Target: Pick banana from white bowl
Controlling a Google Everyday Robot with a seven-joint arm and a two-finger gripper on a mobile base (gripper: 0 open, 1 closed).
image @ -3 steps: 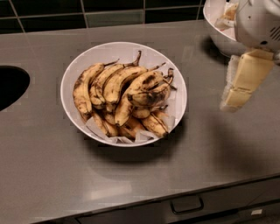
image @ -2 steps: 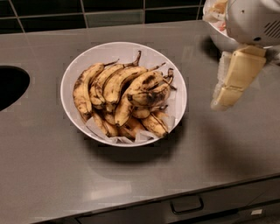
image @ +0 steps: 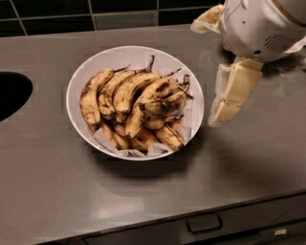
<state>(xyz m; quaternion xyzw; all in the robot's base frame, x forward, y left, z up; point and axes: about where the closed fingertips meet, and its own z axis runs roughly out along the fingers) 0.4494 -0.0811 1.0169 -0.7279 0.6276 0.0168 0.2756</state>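
Note:
The white bowl (image: 80,75) is wide and shallow and stands in the middle of the grey counter, lined with crumpled white paper. It holds a heap of several ripe, brown-spotted bananas (image: 136,103). My gripper (image: 221,115) hangs from the white arm housing (image: 260,26) at the upper right and points down. Its cream tip is just outside the bowl's right rim, well above the counter and apart from the bananas. It holds nothing.
A dark round sink opening (image: 12,93) lies at the left edge. Dark tiles (image: 124,7) run along the back. Part of another white dish (image: 208,20) peeks out behind the arm. A drawer handle (image: 204,225) sits below the counter's front edge.
My gripper has moved left, from over the right part of the counter to close beside the bowl's right rim. The bananas have not moved.

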